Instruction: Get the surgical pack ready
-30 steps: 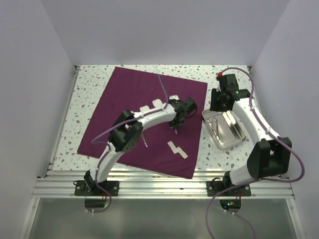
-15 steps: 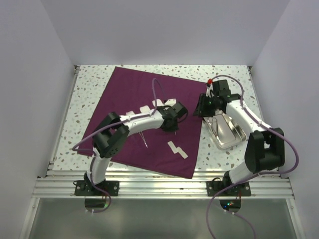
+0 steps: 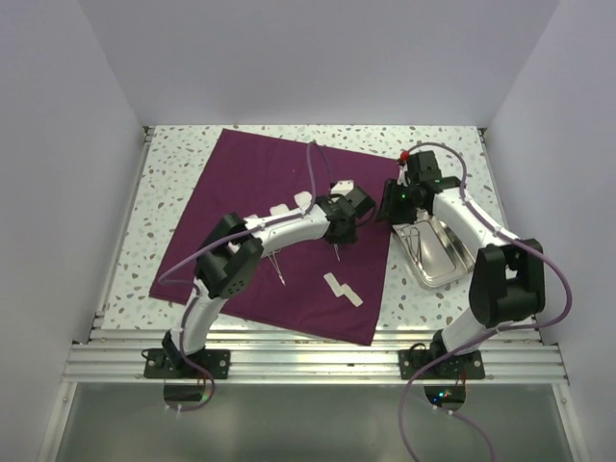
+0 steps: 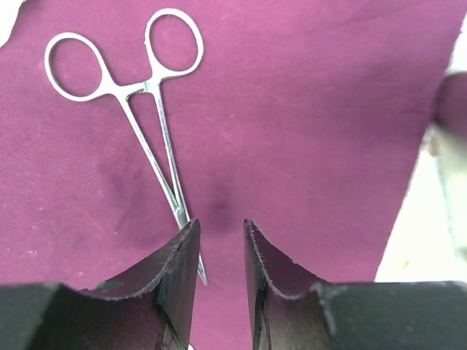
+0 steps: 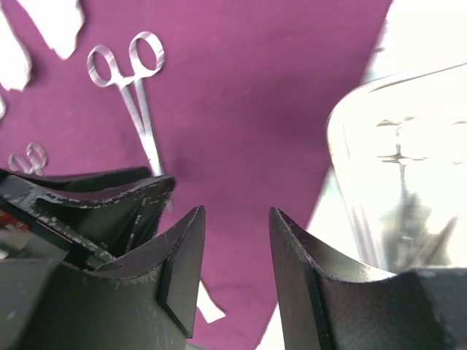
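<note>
Unfolded and flat, the surgical pack (image 3: 241, 192): purple cloth spread across the left and middle of the speckled table (image 3: 168, 164). On the cloth, a thin metal clamp (image 4: 157, 138), finger rings pointing away from the wrist camera, tip running down to the left gripper (image 4: 220, 227) and slipping just under one finger. Hovers right over that tip, fingers parted by a narrow gap, nothing between them. Further left on the cloth, a second clamp (image 3: 277, 269). Near the front edge, white gauze squares (image 3: 343, 289), and more gauze (image 3: 292, 204) beside the left forearm. Over the cloth's right edge, the right gripper (image 5: 237, 219), fingers apart and empty, near the first clamp but clear of it. Just beside, off the cloth, the silver tray (image 3: 450, 258) with thin metal instruments (image 3: 414, 239) lying inside.
</note>
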